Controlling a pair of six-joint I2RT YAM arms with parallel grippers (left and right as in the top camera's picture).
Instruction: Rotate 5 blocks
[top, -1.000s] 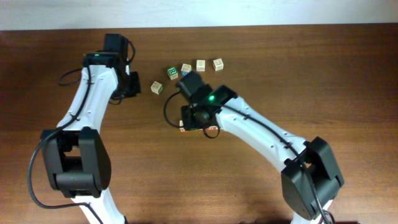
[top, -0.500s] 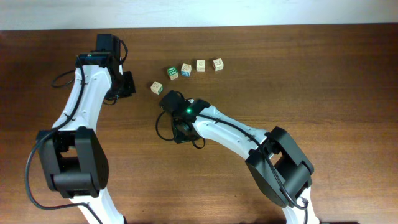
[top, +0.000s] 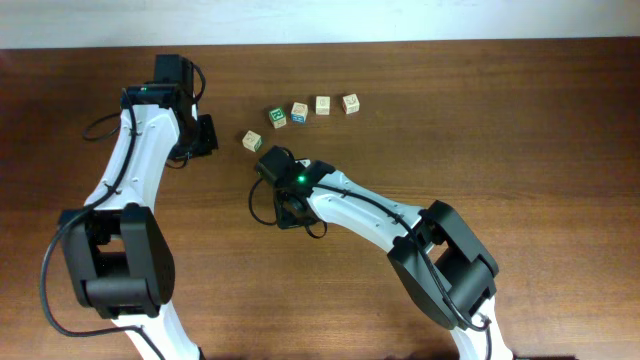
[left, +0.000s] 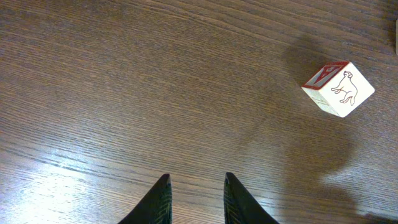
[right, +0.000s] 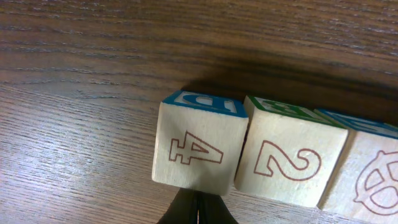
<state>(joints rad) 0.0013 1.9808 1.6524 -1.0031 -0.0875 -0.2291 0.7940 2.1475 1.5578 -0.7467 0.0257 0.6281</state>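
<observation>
Lower middle of the left wrist view, the left gripper (left: 196, 177) holds its black fingers slightly apart over bare wood, gripping nothing. A loose pale wooden cube with a dog outline (left: 339, 89) sits upper right. In the right wrist view the right gripper (right: 196, 206), tips pressed together, appears to touch the 4-printed end cube (right: 199, 149) of the joined line of pale wooden alphabet blocks (right: 292, 163) mid-frame. Pushing low and steadily there should swing the line unbroken. The dark brown wood-grain tabletop (top: 560, 120) looks smooth. A pale wall strip (top: 400, 20) edges the overhead view's top.

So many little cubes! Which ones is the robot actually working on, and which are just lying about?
Part of the job: the joined row of blocks; the shut right end effector beside it.
Lying about: five separate cubes, including the dog-picture cube.
</observation>
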